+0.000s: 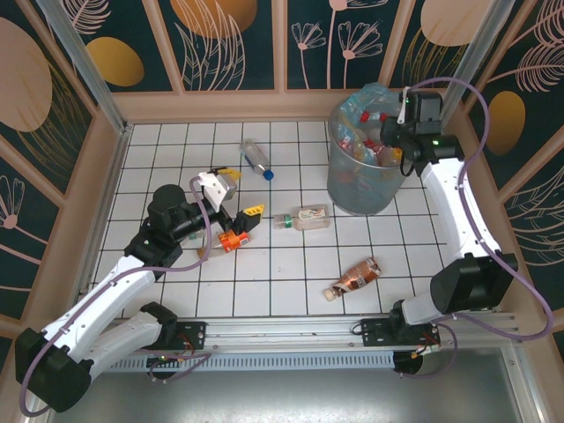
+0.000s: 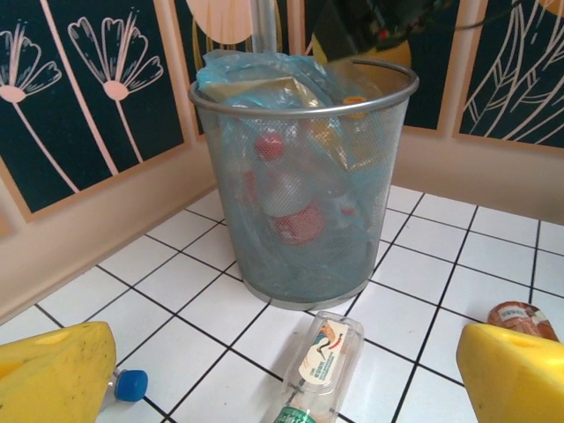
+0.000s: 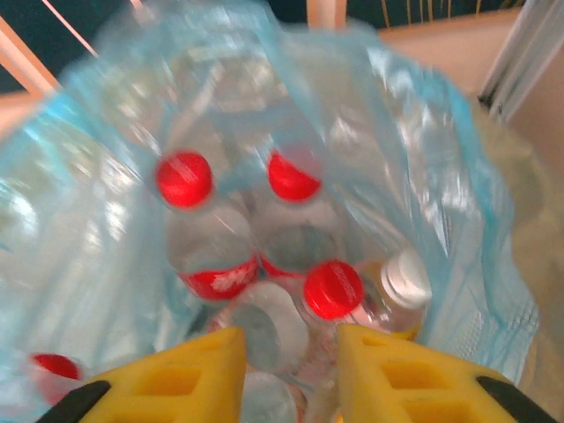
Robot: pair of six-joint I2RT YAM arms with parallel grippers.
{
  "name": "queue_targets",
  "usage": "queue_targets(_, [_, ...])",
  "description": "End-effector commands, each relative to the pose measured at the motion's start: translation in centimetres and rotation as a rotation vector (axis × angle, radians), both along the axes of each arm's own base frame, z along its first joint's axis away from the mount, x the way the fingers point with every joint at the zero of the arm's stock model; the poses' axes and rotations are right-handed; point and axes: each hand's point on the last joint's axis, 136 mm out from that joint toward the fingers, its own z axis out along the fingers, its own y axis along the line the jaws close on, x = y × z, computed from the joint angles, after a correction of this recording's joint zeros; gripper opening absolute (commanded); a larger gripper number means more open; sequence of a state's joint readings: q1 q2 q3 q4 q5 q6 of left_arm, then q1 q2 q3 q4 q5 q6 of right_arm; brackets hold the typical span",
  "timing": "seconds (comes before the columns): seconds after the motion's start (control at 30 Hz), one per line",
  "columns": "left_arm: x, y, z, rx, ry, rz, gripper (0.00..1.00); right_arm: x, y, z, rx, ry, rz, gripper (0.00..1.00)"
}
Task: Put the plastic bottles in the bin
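Grey mesh bin (image 2: 308, 256), blue liner (image 3: 458, 220), red-capped bottles (image 3: 184, 179).

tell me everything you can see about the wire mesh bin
The bin is a tall round grey wire-mesh basket with a solid metal rim, upright on the white tiled table near the far right corner. A translucent light-blue bag lines it and bunches above the rim. Clear bottles with red and white caps are piled inside. The right pincer hovers over its mouth, jaws parted, empty. A green-banded bottle lies just in front, apart.
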State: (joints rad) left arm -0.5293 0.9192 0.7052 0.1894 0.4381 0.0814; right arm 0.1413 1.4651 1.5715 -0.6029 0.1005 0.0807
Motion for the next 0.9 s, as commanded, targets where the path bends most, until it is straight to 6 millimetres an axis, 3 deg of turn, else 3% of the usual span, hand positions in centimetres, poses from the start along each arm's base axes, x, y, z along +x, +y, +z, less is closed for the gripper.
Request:
queue_targets(0.0, [0.5,0.6,0.8,-0.016,0.006,0.048,0.99,-1.3,1.2,5.1,0.011,-0.11,0.017,0.37])
queue_targets(0.17, [0.4,0.8,-0.4,0.02,0.085,0.061,0.97,-3.8,3.9,9.3,0.012,-0.235,0.085,0.39])
queue_targets(0.3, [-0.3,0.9,-2.9,0.089,0.151,0.04,0.91,-7.4,7.4,10.7,0.032,-0.375,0.259,0.39])
queue_targets(0.37, [-0.5,1.2,-4.4,0.143,0.178,0.049,0.91,-9.0,8.5,10.4,0.065,-0.432,0.33,0.4])
queue_targets(0.47, [0.9,3.5,-6.9,0.265,0.209,0.191,0.9,-11.1,9.9,9.6,0.121,-0.469,0.429,0.39])
queue_targets(0.63, [2.2,7.0,-12.0,0.524,0.312,0.352,0.9,-12.2,12.5,7.1,0.131,-0.423,0.56,0.41])
queue_targets(0.73, [2.1,7.1,-15.1,0.614,0.382,0.326,0.91,-11.9,13.2,6.1,0.117,-0.406,0.581,0.44])
queue_targets(0.87, [2.7,6.1,-17.2,0.625,0.432,0.296,0.92,-11.5,13.9,6.3,0.127,-0.425,0.597,0.46])
